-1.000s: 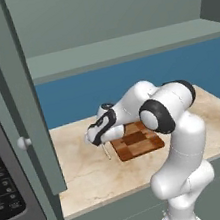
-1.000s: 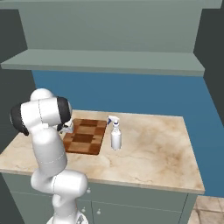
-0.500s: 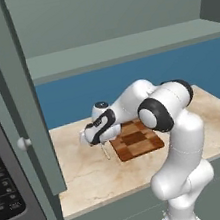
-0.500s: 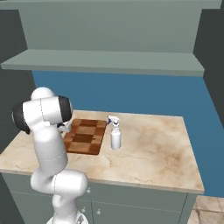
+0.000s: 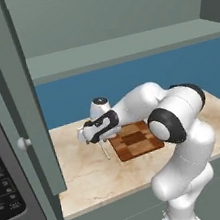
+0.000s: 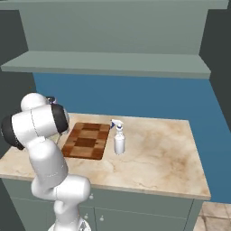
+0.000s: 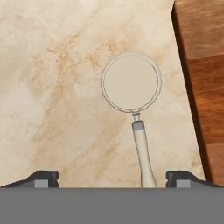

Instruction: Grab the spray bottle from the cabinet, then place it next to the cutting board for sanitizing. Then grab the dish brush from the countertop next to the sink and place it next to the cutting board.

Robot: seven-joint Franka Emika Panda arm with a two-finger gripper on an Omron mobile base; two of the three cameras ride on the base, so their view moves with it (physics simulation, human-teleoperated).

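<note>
The marbled countertop (image 5: 87, 176) is being reached over by the white arm (image 5: 175, 121), which is bent low with its forearm stretched leftward. The cutting board (image 6: 85, 140) is lying flat, with the spray bottle (image 6: 118, 139) standing upright just beside its right edge. The gripper (image 7: 113, 177) is being held with jaws spread wide above the dish brush (image 7: 133, 94), which is lying free on the counter beside the board's left edge.

Bare countertop (image 6: 162, 149) right of the spray bottle (image 6: 119, 140); cabinet (image 6: 108, 63) shelf overhangs above.
</note>
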